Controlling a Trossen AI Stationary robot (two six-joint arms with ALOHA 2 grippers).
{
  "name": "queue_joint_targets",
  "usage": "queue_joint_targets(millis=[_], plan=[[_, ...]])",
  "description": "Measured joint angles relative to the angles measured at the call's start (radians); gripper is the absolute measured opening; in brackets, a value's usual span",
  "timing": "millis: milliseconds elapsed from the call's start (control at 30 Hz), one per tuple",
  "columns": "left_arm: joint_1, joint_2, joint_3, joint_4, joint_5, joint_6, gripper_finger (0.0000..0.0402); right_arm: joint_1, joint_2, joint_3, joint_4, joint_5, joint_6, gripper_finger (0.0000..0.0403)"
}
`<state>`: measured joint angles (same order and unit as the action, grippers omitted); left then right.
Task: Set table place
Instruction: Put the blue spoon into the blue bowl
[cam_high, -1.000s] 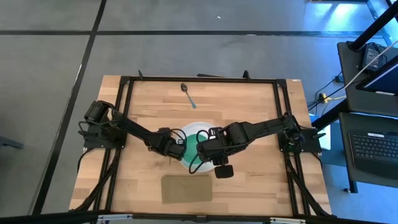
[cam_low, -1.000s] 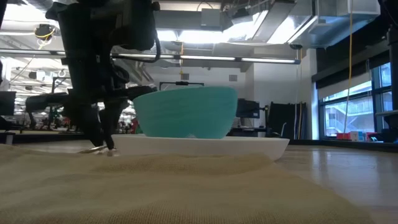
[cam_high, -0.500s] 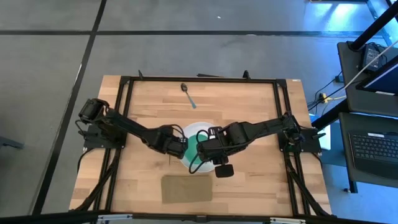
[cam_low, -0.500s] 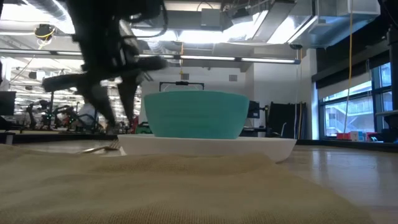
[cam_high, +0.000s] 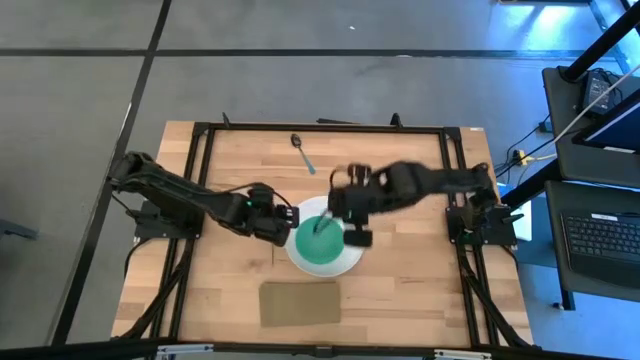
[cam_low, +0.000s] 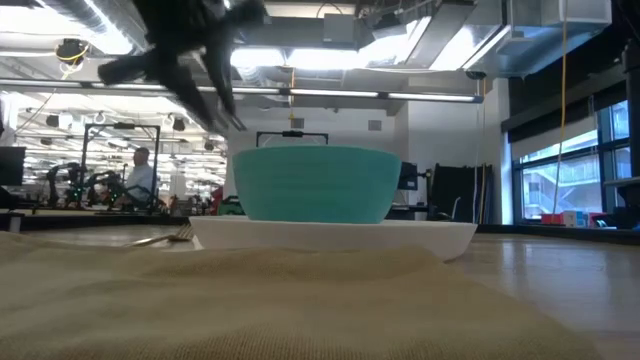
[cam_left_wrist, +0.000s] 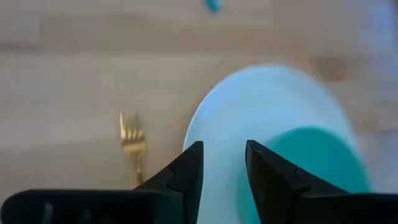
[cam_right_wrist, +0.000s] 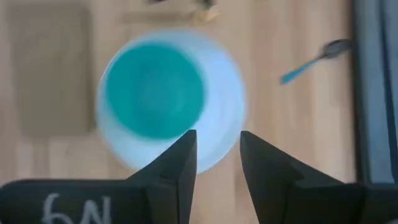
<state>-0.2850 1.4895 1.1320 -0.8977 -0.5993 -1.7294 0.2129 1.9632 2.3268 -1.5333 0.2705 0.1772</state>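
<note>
bowl (cam_high: 322, 241) on plate (cam_high: 345, 266) | right gripper (cam_high: 352, 206) above, open

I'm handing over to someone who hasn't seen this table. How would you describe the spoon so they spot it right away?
Start at the white plate with the green bowl in the middle of the wooden table. Go from there toward the far edge, opposite the tan mat. The spoon lies alone there on bare wood, slanted. It has a dark bowl and a blue handle, unlike the gold fork beside the plate.

You've got open table (cam_high: 400, 275) right of the plate (cam_high: 345, 262), but the left gripper (cam_high: 287, 218) crowds its left edge.
</note>
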Motion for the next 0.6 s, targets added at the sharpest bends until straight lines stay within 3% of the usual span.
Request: queue_joint_targets(millis=[233, 433, 600], plan=[[-0.011, -0.147, 0.000, 0.013, -0.162, 0.114, 0.0112, -0.111, -0.019, -0.021, 0.076, 0.011, 0.081, 0.0126], [-0.011, -0.249, 0.000, 0.015, -0.243, 0.245, 0.0112, -0.128, -0.011, -0.217, 0.358, 0.004, 0.020, 0.0126], [-0.010, -0.311, 0.000, 0.016, -0.264, 0.347, 0.0112, -0.209, -0.011, -0.358, 0.601, -0.012, 0.028, 0.0126]])
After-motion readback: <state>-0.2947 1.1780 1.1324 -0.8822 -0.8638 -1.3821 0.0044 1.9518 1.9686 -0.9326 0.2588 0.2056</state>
